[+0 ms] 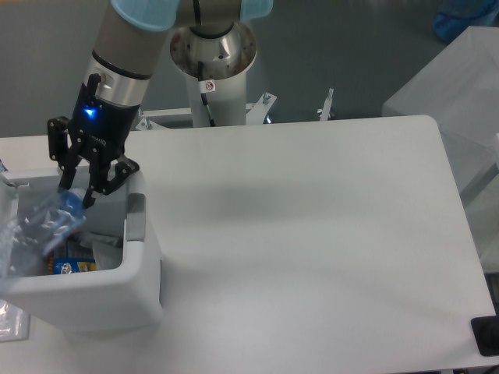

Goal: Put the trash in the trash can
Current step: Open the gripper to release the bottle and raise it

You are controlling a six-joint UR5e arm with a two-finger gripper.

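My gripper is shut on the blue-capped neck of the long crushed clear bottle. The bottle hangs slanting down to the left over the open top of the white trash can. Its lower end reaches the can's left side at the frame edge. Inside the can lie a blue-and-yellow packet and a pale crumpled piece that looks like the wrapper. The gripper stands just above the can's back rim.
The robot's white base column rises behind the table. A clear plastic item lies at the lower left beside the can. A black object sits at the table's front right corner.
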